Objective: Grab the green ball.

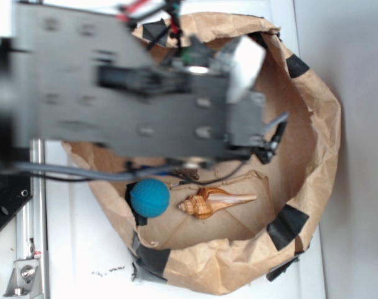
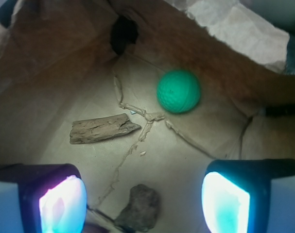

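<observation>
One crumpled brown paper bag point(image 1: 313, 124), rolled down into a bowl and patched with black tape, takes up most of the white surface point(image 1: 83, 249). Over it hangs the robot arm point(image 1: 114, 87), blocking much of the bag's inside in the exterior view. Smaller things lie on the bag's floor: a teal-blue ball point(image 1: 149, 197) with a brown spiral shell point(image 1: 213, 202) just beside it, and, in the wrist view, a strip of weathered wood point(image 2: 102, 128) and a dark stone point(image 2: 140, 208).

The green ball point(image 2: 179, 91) sits on the paper floor close to the bag's wall, ahead of the fingers point(image 2: 148, 201) and a little to the right of their centre line, well apart from both pads. The fingers stand wide, holding nothing.

Nothing of the grab looks done yet. Left, as I judge it: shift forward and slightly right, lower around the ball, close, and lift.
</observation>
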Tool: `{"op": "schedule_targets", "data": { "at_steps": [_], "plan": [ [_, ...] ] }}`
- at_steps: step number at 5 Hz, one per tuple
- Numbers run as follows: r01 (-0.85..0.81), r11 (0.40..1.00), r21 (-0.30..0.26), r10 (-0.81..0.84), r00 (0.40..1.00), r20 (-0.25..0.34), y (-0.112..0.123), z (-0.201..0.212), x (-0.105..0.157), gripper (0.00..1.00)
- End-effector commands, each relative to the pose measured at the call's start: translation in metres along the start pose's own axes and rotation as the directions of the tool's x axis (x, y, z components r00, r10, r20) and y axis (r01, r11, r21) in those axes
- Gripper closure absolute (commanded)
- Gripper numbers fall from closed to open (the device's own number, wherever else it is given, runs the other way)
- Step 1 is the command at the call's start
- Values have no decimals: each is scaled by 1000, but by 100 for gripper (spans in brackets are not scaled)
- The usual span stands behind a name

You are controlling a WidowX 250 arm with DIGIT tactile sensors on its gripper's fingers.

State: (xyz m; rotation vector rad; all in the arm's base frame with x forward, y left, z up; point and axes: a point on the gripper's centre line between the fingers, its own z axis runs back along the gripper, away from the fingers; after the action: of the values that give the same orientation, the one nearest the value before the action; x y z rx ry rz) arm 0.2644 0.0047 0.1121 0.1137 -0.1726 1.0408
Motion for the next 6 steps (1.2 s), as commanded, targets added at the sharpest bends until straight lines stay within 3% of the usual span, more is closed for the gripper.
{"op": "schedule_targets", "data": {
  "at_steps": [1,5,6],
  "plan": [
    [-89,996,-23,90,996,0,3,5,19,0],
    [-89,996,-23,90,996,0,3,5,19,0],
    [-204,979,9,204,979,20,1,-18,25,0]
  ]
}}
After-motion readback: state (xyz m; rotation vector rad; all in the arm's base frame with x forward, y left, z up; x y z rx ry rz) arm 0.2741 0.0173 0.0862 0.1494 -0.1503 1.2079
